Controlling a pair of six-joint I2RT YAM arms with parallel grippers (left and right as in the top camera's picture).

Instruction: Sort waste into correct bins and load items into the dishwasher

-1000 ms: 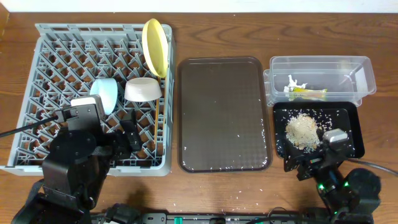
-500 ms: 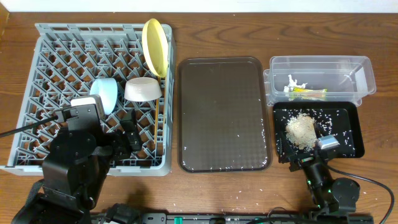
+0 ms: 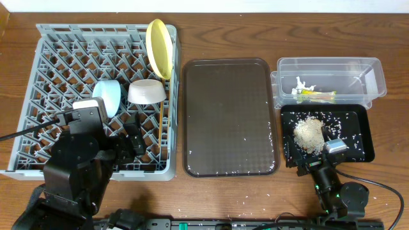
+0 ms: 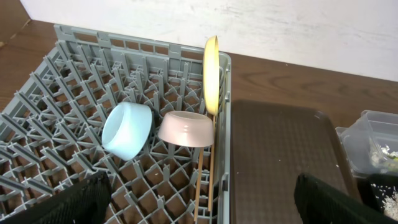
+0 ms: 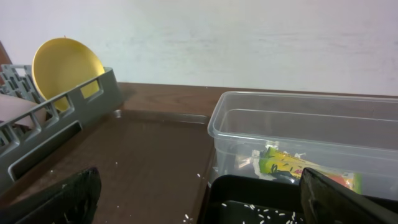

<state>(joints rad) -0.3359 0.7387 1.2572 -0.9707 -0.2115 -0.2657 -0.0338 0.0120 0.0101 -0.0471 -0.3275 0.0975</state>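
We're looking down on the tabletop (image 3: 223, 35). The grey dish rack (image 3: 64, 38) is sitting at the left, with the yellow plate (image 3: 160, 48) standing on edge against its right wall. The light blue bowl (image 3: 108, 97) and the beige bowl (image 3: 147, 91) are lying tipped side by side among the pegs. From the left wrist we're seeing the chopsticks (image 4: 205, 171) running along the rack's right side. The left gripper (image 4: 202, 202) is hanging over the rack's near part, fingers spread wide with nothing between them. The brown serving tray (image 3: 230, 115) is lying in the middle, speckled with grains. On the right, the snack wrapper (image 3: 314, 95) is resting inside the clear tub (image 3: 377, 70), and the crumbs (image 3: 309, 134) are piled in the black tray (image 3: 361, 144). The right gripper (image 5: 202, 202) is sitting at that tray's near edge, also gaping wide and empty.
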